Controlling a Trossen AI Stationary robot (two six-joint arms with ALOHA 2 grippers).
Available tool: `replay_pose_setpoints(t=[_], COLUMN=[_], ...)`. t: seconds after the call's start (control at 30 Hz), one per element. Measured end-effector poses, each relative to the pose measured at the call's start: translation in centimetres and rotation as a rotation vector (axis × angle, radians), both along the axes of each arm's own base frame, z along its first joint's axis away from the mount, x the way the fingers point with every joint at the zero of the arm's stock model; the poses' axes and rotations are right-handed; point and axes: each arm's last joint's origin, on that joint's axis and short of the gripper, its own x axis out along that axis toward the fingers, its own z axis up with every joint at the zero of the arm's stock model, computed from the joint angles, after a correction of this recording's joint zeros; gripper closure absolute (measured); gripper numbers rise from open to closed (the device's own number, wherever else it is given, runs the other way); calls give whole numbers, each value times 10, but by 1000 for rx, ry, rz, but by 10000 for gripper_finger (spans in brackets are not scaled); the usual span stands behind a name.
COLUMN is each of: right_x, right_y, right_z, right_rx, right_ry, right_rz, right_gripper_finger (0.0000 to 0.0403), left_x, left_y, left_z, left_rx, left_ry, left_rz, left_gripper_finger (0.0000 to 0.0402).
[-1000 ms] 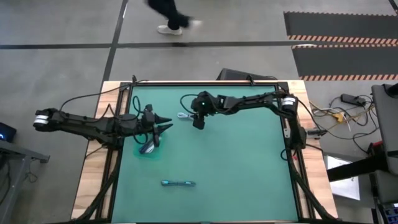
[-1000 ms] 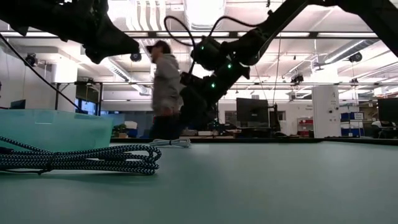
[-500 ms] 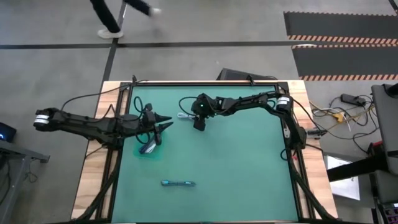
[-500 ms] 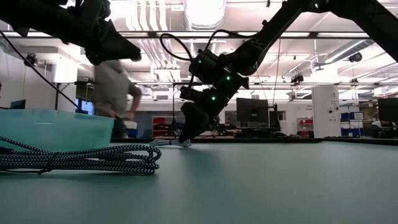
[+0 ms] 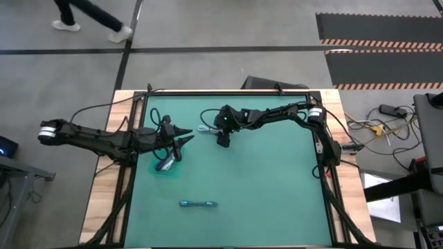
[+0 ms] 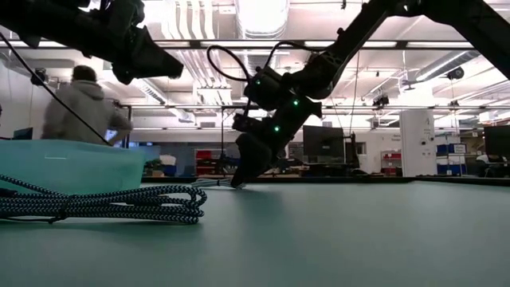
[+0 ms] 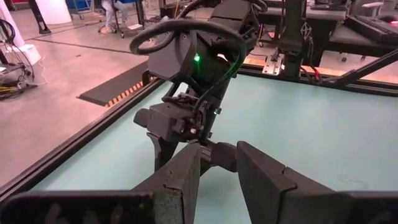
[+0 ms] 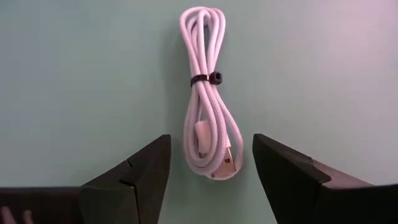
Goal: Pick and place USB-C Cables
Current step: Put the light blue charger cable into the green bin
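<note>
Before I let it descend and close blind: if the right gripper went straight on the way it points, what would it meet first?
Most likely the white cable bundle. The right gripper is open, its fingers either side of the bundle's connector end on the green mat. Nothing shows between them, though the gap is hard to judge.

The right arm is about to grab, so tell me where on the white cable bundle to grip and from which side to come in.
Grip the white cable bundle across its narrow width, near the black tie, coming straight down from above. It lies flat on the green mat as a long thin loop, and the right gripper is already open with a finger on either side of its connector end.
</note>
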Motion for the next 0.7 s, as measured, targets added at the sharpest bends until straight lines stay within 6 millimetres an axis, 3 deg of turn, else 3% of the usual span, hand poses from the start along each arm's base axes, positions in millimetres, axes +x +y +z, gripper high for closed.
replay_pose_setpoints(t=[0.3, 0.7], right_x=[-1, -1], right_y=[0, 0], right_z=[-4, -4], right_rx=[-12, -13], right_ry=[-36, -38], right_rz=[0, 0], right_gripper_finger=[201, 330], left_x=[1, 2], left_y=[0, 0], left_z=[-1, 1], left_rx=[-1, -5], left_ry=[2, -24], left_rz=[1, 1], left_gripper_finger=[312, 312])
